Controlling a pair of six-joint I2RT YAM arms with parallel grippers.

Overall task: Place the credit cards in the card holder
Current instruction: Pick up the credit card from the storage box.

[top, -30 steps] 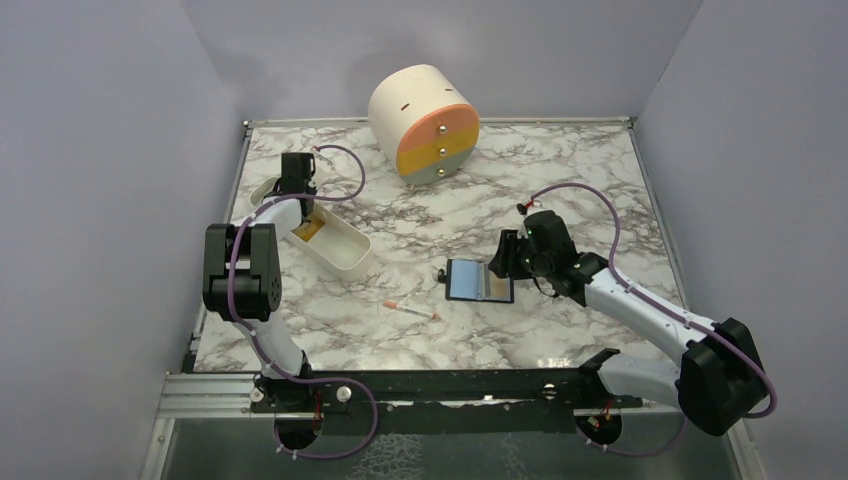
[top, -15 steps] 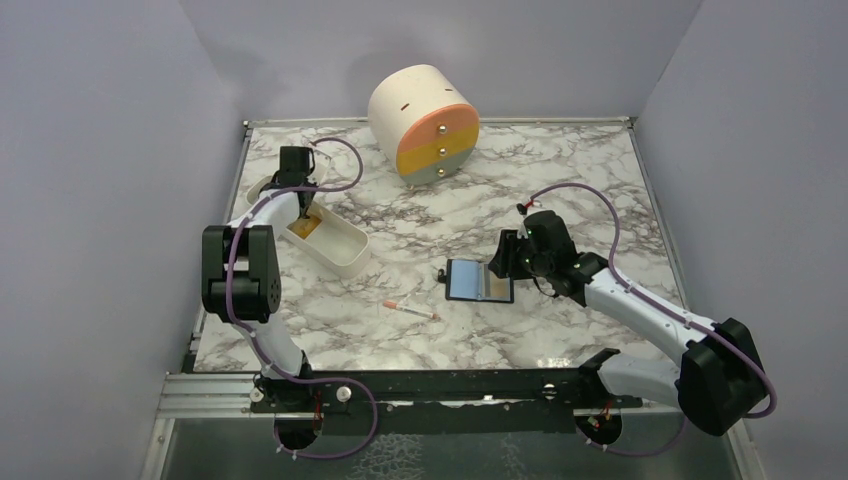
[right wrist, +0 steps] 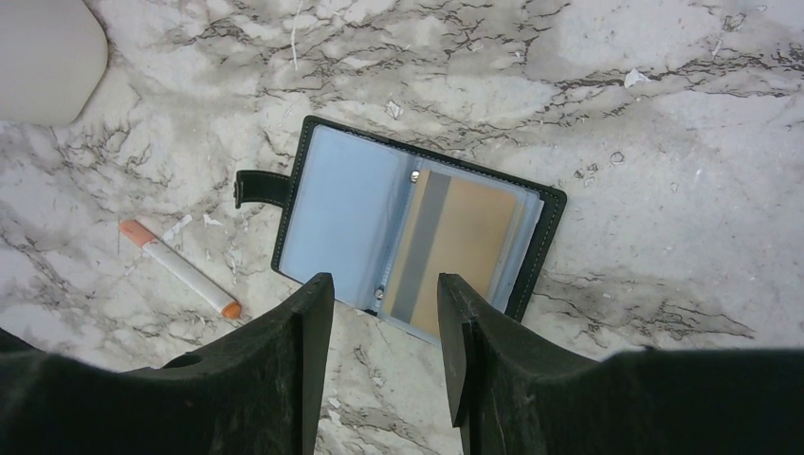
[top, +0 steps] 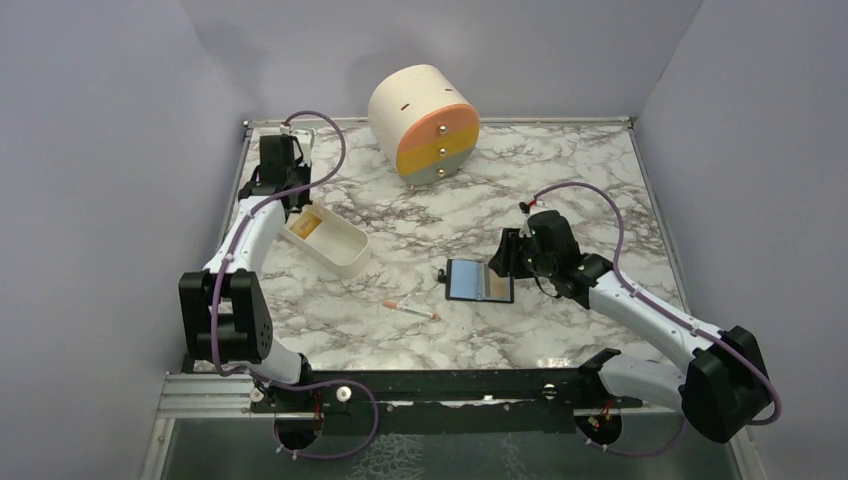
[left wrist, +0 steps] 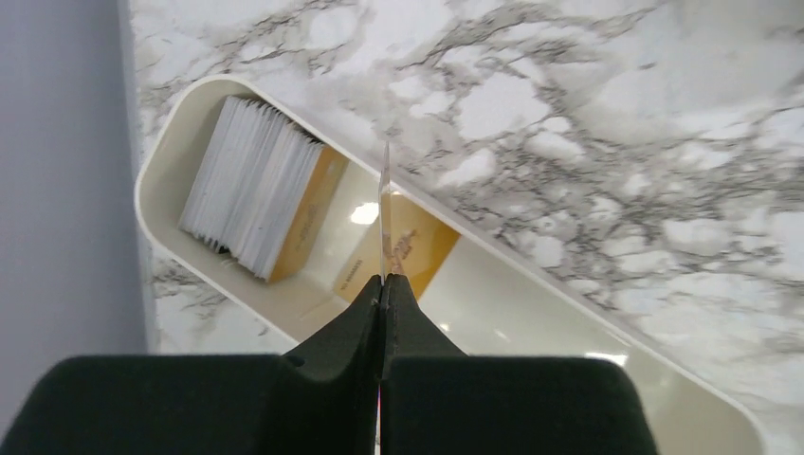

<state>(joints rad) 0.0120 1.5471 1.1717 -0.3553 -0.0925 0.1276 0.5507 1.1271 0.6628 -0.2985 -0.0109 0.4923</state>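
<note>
My left gripper (left wrist: 384, 282) is shut on a thin credit card (left wrist: 384, 209), seen edge-on, and holds it above the white tray (left wrist: 531, 313). The tray holds a stack of cards (left wrist: 251, 194) and an orange-yellow card lying flat (left wrist: 417, 246). In the top view my left gripper (top: 288, 198) is over the tray's far end. The black card holder (right wrist: 417, 223) lies open on the table, with an orange-yellow card (right wrist: 455, 246) in its right pocket and a blue-looking left sleeve. My right gripper (right wrist: 384, 284) is open and empty just above its near edge; in the top view the gripper (top: 505, 262) is at the holder's (top: 480, 281) right side.
A white-and-orange stick (top: 410, 310) lies left of the holder, also in the right wrist view (right wrist: 180, 268). The tray (top: 335, 245) sits at the left. A round drawer unit (top: 425, 125) stands at the back. Walls enclose the table.
My left arm has swung, its wrist moving toward the far-left corner and lifting from the tray with the card. The right arm has barely moved.
</note>
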